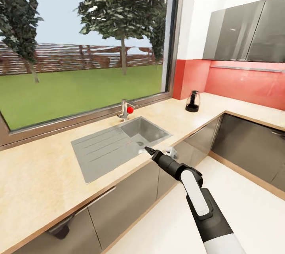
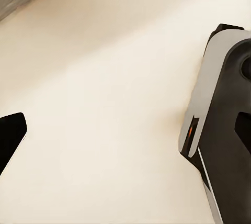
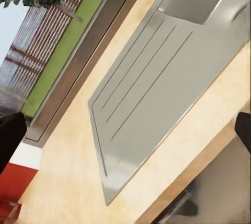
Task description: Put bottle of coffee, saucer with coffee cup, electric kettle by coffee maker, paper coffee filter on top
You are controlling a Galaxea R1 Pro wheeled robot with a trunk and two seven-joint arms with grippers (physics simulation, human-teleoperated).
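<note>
Pale wood countertop [image 1: 35,179] carries our landmark, the steel sink [image 1: 118,143]; beyond the sink in the corner stands the dark coffee maker [image 1: 192,101]; our right end effector [image 1: 149,150] hovers at the sink's front edge, fingers spread apart; the left end effector's state we cannot tell.

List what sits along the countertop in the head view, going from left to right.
Drainboard of the sink → faucet with a red knob → sink basin → dark coffee maker near the red backsplash corner.
</note>
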